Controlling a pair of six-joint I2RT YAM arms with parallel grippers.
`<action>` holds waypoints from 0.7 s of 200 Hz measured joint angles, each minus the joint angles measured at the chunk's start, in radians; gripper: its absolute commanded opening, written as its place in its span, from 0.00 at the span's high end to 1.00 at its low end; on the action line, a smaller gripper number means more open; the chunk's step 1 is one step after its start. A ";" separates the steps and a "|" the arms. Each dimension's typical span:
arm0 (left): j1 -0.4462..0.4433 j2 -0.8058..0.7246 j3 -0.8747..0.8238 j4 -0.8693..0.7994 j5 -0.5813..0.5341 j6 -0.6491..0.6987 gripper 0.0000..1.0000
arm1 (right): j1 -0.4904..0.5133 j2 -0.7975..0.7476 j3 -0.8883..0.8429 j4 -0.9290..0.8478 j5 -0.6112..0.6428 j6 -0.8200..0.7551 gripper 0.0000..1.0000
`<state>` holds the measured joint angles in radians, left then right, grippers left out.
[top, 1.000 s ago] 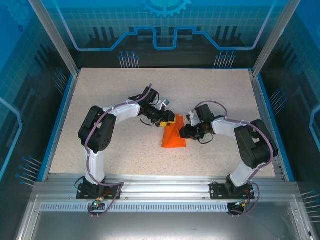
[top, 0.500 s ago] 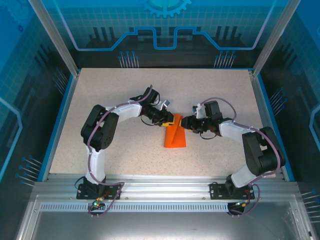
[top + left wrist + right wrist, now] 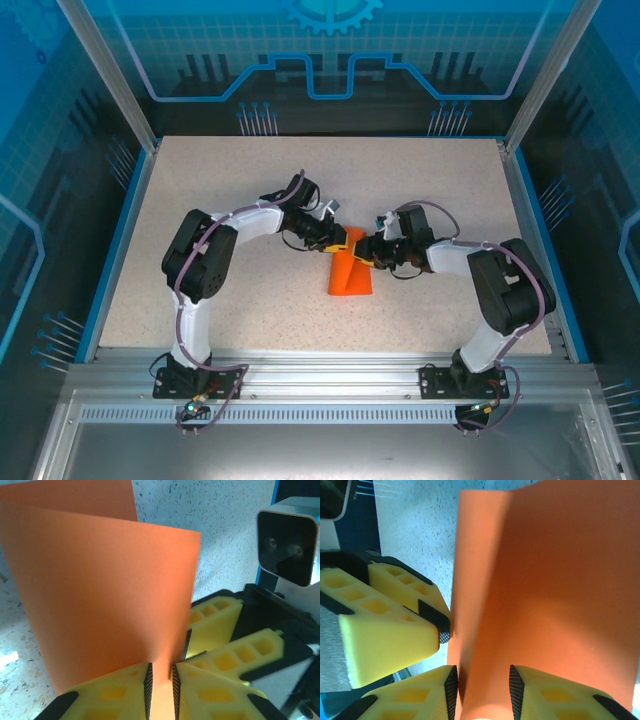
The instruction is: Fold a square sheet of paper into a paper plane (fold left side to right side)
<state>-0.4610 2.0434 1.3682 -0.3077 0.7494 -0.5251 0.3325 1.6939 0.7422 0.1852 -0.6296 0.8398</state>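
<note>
Left gripper [image 3: 160, 682], with its yellow ribbed fingers, is pinched tight on the far edge of the thin, bright orange square sheet of paper [image 3: 350, 278]; right gripper [image 3: 481, 692] sits just beside it with its jaws still closing around the same doubled edge, a wider bend of paper between its pads; the sheet stands folded over on itself at the middle of the speckled beige table [image 3: 220, 180], between the two arms, its near end down on the surface. The main risk I see is skew; if the two layers are not edge to edge where they are clamped, pressing down would set a crooked crease. Pulling in different directions could tear or crumple the thin sheet. With the fingers so close, they could also collide or knock the paper loose.
</note>
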 measured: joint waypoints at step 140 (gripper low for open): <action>-0.010 -0.127 -0.069 -0.106 -0.242 0.033 0.43 | -0.040 0.074 0.206 -0.328 0.090 -0.287 0.96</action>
<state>-0.4709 1.9163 1.2987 -0.4133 0.5076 -0.4919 0.2928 1.7679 0.9478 -0.1429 -0.5392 0.5526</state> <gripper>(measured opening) 0.565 0.041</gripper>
